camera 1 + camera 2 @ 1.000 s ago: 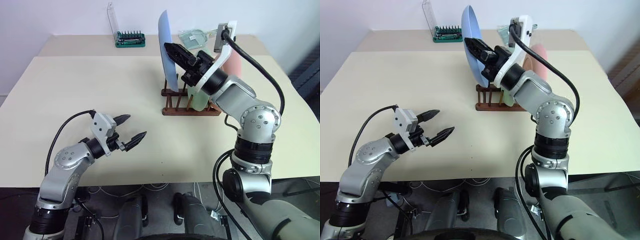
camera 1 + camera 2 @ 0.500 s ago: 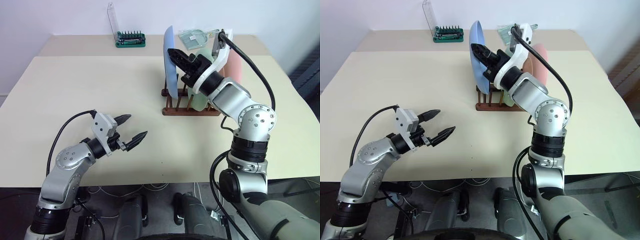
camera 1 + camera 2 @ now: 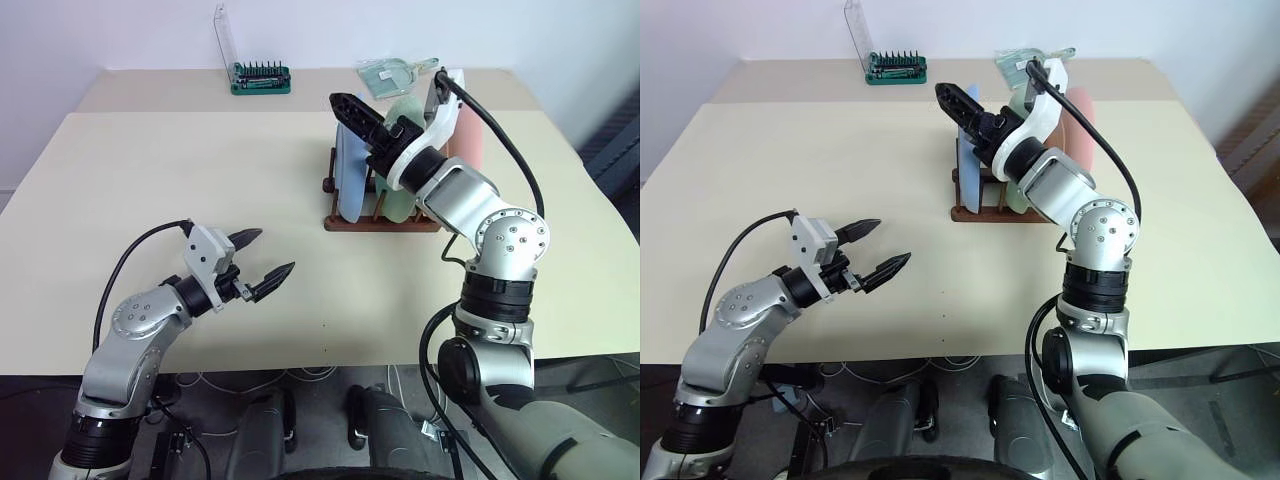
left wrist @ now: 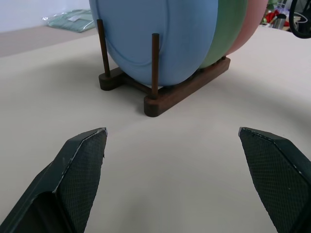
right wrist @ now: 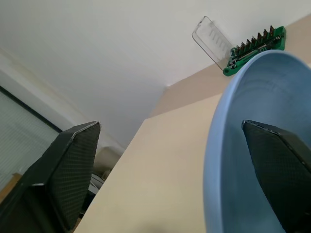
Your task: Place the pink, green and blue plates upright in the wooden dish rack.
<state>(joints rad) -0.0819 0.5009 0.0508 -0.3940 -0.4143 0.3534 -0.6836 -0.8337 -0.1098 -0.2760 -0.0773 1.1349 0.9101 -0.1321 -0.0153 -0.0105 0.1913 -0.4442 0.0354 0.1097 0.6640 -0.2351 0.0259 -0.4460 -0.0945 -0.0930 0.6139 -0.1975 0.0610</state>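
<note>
Three plates stand upright in the wooden dish rack (image 3: pixel 381 218), which I'll take as my landmark out toward the far side of the cream tabletop (image 3: pixel 200 190). The blue plate (image 4: pixel 160 39) sits at the rack's left end, its lower edge down between the pegs; the green plate (image 4: pixel 228 29) stands just behind it in the next slot, and the pink plate (image 3: pixel 467 135) is at the rack's right end.

The right gripper (image 3: pixel 362 117) hovers at the top of the rack, over the rim of the blue plate. Its jaws are spread wide, one finger on each side of the rim, and they have hold of nothing; in the right wrist view the plate's edge rises between the two black fingers (image 5: pixel 63 165) with a clear gap on either side.

The left gripper (image 3: pixel 262 258) hangs low over the tabletop, well apart from the rack on its near left side, pointing toward it. Its jaws are fully open and empty.

Beyond the rack, to its far left, a green screwdriver-bit case (image 3: pixel 261 77) with its clear lid raised sits on the back of the tabletop. Just behind the rack lies a pale packet (image 3: pixel 385 72).
</note>
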